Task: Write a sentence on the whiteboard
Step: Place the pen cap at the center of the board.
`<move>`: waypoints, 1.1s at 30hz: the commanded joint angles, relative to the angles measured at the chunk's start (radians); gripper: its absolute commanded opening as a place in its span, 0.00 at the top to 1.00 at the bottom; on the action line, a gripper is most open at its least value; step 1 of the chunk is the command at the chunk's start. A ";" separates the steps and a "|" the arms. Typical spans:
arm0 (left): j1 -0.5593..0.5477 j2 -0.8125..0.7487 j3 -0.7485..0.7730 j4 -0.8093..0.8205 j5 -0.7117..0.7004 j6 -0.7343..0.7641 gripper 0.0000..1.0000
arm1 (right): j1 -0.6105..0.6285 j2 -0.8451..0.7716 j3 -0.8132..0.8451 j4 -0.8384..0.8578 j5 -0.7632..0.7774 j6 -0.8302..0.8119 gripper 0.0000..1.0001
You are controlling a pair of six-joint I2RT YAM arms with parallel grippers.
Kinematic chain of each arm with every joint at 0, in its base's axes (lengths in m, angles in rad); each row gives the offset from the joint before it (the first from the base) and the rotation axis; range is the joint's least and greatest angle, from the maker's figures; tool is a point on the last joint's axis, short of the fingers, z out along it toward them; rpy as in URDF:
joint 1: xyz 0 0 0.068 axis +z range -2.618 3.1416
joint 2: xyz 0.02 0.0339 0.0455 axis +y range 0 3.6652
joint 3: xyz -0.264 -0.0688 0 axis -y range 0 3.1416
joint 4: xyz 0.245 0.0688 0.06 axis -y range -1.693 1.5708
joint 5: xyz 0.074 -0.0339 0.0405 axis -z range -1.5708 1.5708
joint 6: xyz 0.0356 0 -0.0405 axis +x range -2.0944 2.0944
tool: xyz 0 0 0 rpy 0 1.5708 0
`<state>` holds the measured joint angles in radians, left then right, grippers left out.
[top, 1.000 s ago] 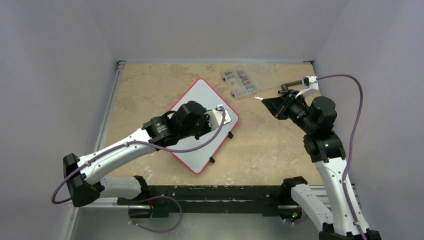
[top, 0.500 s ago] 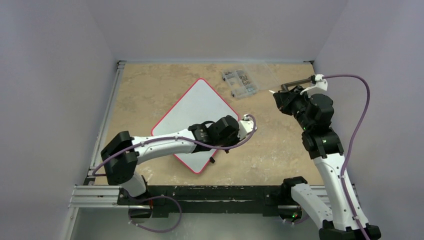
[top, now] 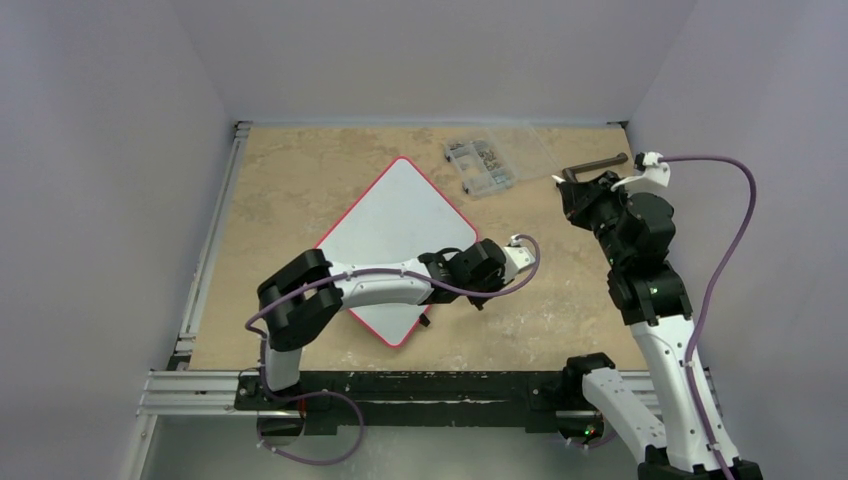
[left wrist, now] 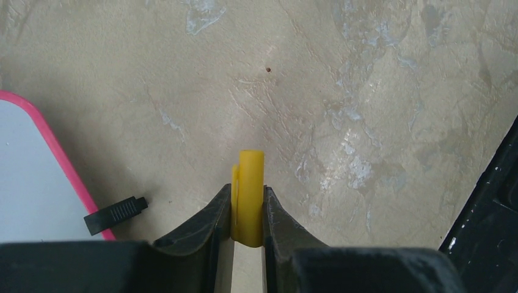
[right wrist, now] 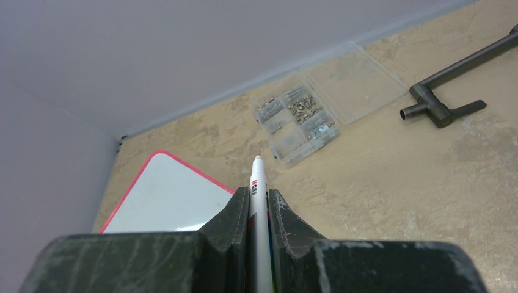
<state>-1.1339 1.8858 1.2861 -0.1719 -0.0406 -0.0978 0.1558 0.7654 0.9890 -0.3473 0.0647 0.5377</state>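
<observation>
**Top external view: marker bared, nothing written on the board**

The whiteboard [top: 395, 225] lies flat on the table, left of centre, turned so its corners point like a diamond. Its face shows no writing, so the sentence has yet to begin. The left arm stretches across the board's near right edge, and the left gripper [left wrist: 247, 196] is past that edge over bare table, clamped on a yellow cap [left wrist: 251, 174]. One of the board's black tabs [left wrist: 116, 213] sits just beside it. The right gripper [right wrist: 259, 198] is closed around a marker [right wrist: 258, 180], whose bare tip points away toward the clear parts box [right wrist: 311, 113]. A dark T-shaped tool [right wrist: 446, 101] lies further right.

The step in hand looks like setting the yellow cap down on the bare table. To write well after that:

- The right wrist needs to tip the marker's point down before it descends, since the point now aims outward, not at the table.
- Begin near the board's far left corner, leaving room for several lines.
- Draw the left arm off the board first, or the forearm will shadow the writing area. Its fingers, once free of the cap, could rest on the red rim to stop the board sliding.
- Press lightly, because a hard push would likely skid the board or flatten the tip.
</observation>
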 commanded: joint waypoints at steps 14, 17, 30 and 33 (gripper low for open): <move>-0.004 0.025 0.020 0.107 0.007 -0.002 0.52 | -0.005 -0.009 0.030 0.024 0.004 -0.011 1.00; -0.004 -0.034 0.011 0.088 0.007 0.004 0.32 | -0.004 -0.007 0.036 0.026 0.001 -0.015 1.00; 0.179 -0.535 -0.081 -0.213 0.124 0.002 0.00 | -0.004 0.034 0.041 0.100 -0.059 -0.051 1.00; 0.262 -0.669 -0.050 -0.364 0.098 0.030 0.00 | -0.004 0.060 0.019 0.159 -0.170 -0.047 1.00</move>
<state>-0.9611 1.3716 1.2125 -0.3393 0.0490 -0.0864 0.1558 0.8013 0.9894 -0.3023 0.0208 0.5079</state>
